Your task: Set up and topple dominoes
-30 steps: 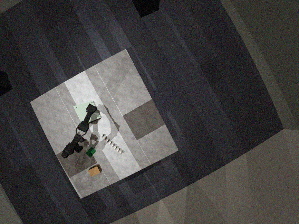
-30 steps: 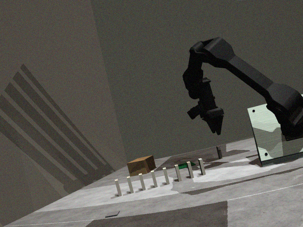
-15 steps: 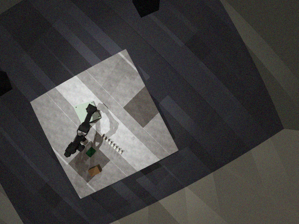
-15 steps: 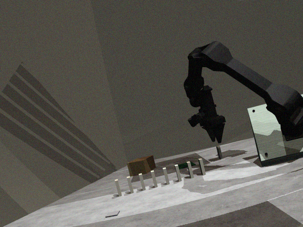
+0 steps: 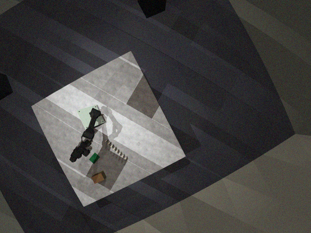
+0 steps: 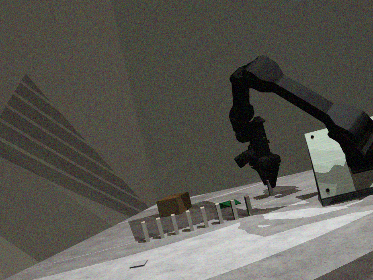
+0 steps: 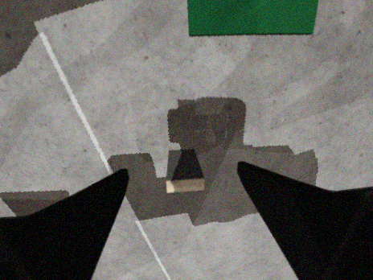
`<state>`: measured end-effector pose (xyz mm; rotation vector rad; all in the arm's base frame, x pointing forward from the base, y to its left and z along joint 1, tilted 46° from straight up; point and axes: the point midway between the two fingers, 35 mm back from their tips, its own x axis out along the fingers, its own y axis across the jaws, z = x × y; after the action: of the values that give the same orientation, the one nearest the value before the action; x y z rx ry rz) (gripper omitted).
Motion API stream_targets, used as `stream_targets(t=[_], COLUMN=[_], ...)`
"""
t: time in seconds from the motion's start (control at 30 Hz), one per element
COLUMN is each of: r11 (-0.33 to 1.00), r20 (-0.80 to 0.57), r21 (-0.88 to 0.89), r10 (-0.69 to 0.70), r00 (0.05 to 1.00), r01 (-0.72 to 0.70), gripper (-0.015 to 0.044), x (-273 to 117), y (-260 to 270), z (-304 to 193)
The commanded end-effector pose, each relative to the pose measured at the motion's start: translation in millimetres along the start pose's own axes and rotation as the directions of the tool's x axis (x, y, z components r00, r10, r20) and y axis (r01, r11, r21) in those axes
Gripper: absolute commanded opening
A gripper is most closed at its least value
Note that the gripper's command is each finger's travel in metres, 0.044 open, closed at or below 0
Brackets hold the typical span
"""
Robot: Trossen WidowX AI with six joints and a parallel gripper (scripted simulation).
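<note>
A row of several pale dominoes stands upright and evenly spaced, with its nearest-to-arm end domino (image 6: 247, 206) and its far end domino (image 6: 145, 231) in the exterior view. A separate domino (image 6: 270, 191) (image 7: 185, 185) stands upright off the row, on the arm's side. My gripper (image 6: 270, 184) (image 7: 184, 170) is open, pointing down just above this separate domino. In the wrist view its top edge shows between the fingertips, about midway, with no finger touching it. In the top view the arm hides the fingers.
A green block (image 5: 94, 157) (image 6: 225, 205) (image 7: 253, 16) lies between the arm and the row. An orange-brown box (image 5: 98, 177) (image 6: 168, 207) stands beyond it. A pale green panel (image 5: 84, 115) (image 6: 328, 156) is at the arm's base. A small flat tile (image 6: 138, 264) lies on the row's other side.
</note>
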<state>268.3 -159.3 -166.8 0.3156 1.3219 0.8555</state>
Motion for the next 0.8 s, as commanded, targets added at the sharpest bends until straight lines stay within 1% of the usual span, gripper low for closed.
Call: stream_targets(t=[0.0,0.4,0.43,0.77], r11=[1.000,1.000,1.000,1.000], r20=[0.007,0.007,0.007,0.006], r21=[0.006,0.006,0.006,0.006], r10=[0.004,0.004,0.004,0.004], r00=[1.000,1.000,1.000,1.000], r01=[-0.004,-0.004,-0.004,-0.004], gripper=[0.0440,0.0125,0.0107,0.0107], x=[5.5,5.5,5.5,3.1], y=[0.7,0.7,0.7,0.2], z=[-0.2,-0.2,-0.2,0.1])
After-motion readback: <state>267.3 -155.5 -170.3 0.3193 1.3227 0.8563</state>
